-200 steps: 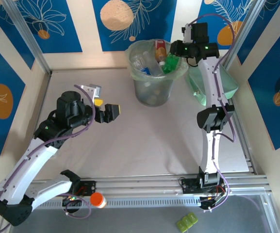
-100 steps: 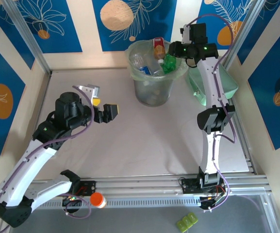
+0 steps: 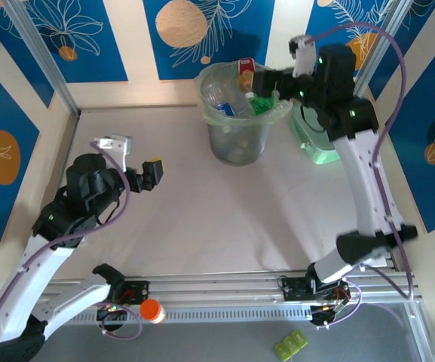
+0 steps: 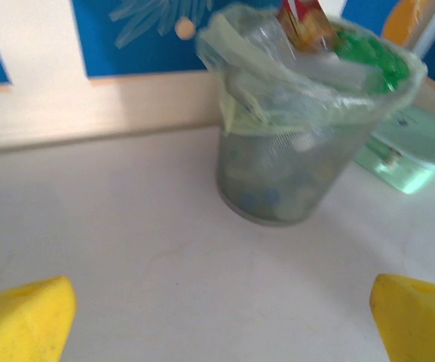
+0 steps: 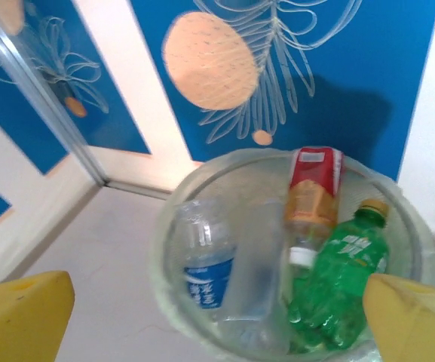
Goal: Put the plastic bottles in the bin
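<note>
This looks like a robotics lab cell. Aluminium rails (image 3: 225, 285) carry two bolted robot arms (image 3: 364, 173) at a white tabletop (image 3: 202, 219), walled by blue leaf-print panels (image 3: 44, 38).

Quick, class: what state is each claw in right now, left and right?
Left claw: open, holding nothing.
Right claw: open, holding nothing.
</note>
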You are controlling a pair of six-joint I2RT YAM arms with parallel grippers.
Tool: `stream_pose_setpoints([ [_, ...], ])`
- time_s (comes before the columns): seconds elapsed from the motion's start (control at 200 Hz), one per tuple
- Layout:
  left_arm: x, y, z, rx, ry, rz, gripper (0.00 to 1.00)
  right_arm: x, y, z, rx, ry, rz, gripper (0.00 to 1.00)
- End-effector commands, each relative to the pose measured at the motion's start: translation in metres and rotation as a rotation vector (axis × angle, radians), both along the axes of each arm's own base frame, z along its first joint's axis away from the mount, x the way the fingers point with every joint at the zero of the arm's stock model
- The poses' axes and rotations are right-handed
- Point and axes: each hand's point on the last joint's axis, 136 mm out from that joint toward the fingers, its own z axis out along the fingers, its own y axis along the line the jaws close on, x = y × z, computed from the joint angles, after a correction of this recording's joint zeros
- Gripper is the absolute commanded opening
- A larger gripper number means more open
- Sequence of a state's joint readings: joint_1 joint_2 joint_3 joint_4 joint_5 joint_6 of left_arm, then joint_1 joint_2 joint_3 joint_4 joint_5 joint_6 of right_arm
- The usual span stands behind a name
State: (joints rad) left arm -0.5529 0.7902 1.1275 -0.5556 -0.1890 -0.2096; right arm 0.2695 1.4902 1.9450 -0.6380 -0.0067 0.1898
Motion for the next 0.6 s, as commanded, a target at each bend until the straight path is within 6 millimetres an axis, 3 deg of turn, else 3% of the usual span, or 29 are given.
stream_pose_setpoints([
  [0.0,-0.006,0.01,0.02,0.033,-0.2,0.007,0.99,-0.025,0.003,-0.022,0.038,-0.118,0.05,0.99],
  [0.08,-0.008,0.002,0.02,0.04,-0.392,-0.045,0.99,-0.048,-0.006,-0.049,0.003,-0.281,0.027,0.99],
  [0.195,-0.007,-0.001,0.0,0.148,-0.62,-0.042,0.99,-0.067,-0.025,-0.106,-0.054,-0.429,-0.033,0.99],
  [0.27,-0.013,-0.025,-0.041,0.314,-0.731,-0.187,0.99,-0.072,-0.037,-0.148,-0.134,-0.432,-0.072,0.99],
  [0.325,-0.008,-0.028,-0.065,0.345,-0.714,-0.196,0.99,-0.067,-0.055,-0.184,-0.161,-0.359,-0.164,0.99],
  [0.415,0.023,-0.006,-0.111,0.392,-0.559,-0.028,0.99,-0.064,-0.079,-0.237,-0.182,-0.264,-0.278,0.99],
  [0.495,0.046,0.02,-0.147,0.396,-0.413,0.088,0.99,-0.062,-0.096,-0.266,-0.152,-0.224,-0.34,0.99],
  [0.595,0.061,0.053,-0.174,0.326,-0.293,0.207,0.99,-0.056,-0.111,-0.298,-0.201,-0.142,-0.392,0.99],
])
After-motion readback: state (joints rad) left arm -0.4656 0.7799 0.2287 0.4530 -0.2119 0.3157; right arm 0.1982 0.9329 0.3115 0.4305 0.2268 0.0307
